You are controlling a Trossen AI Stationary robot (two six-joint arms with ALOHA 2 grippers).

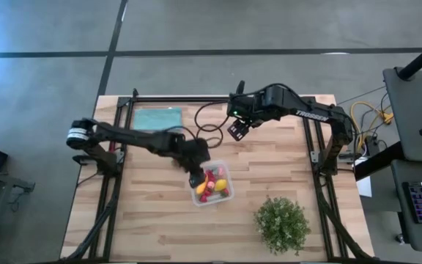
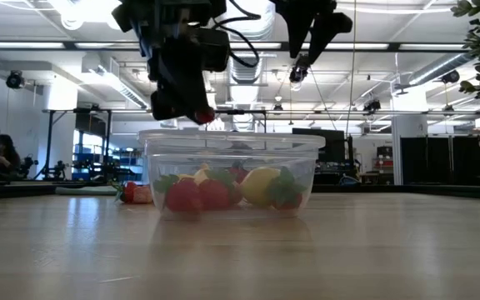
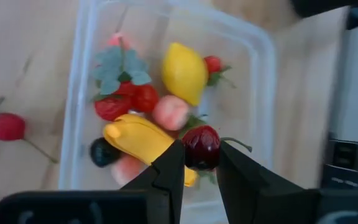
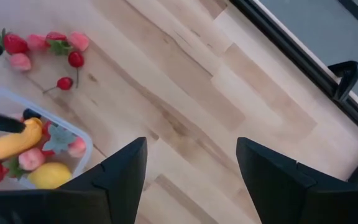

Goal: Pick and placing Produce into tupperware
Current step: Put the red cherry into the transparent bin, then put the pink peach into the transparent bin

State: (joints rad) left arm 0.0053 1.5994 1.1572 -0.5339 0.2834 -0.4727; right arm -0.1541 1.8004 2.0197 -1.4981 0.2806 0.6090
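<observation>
The clear tupperware (image 1: pixel 212 186) sits mid-table and holds a lemon (image 3: pixel 184 71), a yellow banana-like piece (image 3: pixel 135 138), strawberries and pink bits. My left gripper (image 3: pixel 201 154) hovers over the box's left part, shut on a dark red cherry (image 3: pixel 202 146). In the low view the left gripper (image 2: pixel 197 112) hangs just above the tupperware rim (image 2: pixel 232 137). More produce (image 4: pixel 42 42) lies on the wood beyond the box, and one red cherry (image 3: pixel 6 126) rests beside its wall. My right gripper (image 4: pixel 191 146) is open and raised over the far middle of the table (image 1: pixel 238 129). My left gripper pinches the dark red cherry's round body (image 3: pixel 202 142) between its two fingertips (image 3: pixel 174 155), coming from above and pointing down. The cherry is lifted clear over the open tupperware, and its thin stem (image 3: pixel 238 144) sticks out sideways past one finger.
A green leafy bush (image 1: pixel 282 224) stands near the right front corner. A flat teal cloth (image 1: pixel 157 117) lies at the far left. Black frame rails (image 1: pixel 317 139) run along the table's sides. Bare wood (image 1: pixel 145 220) lies to the near left of the box.
</observation>
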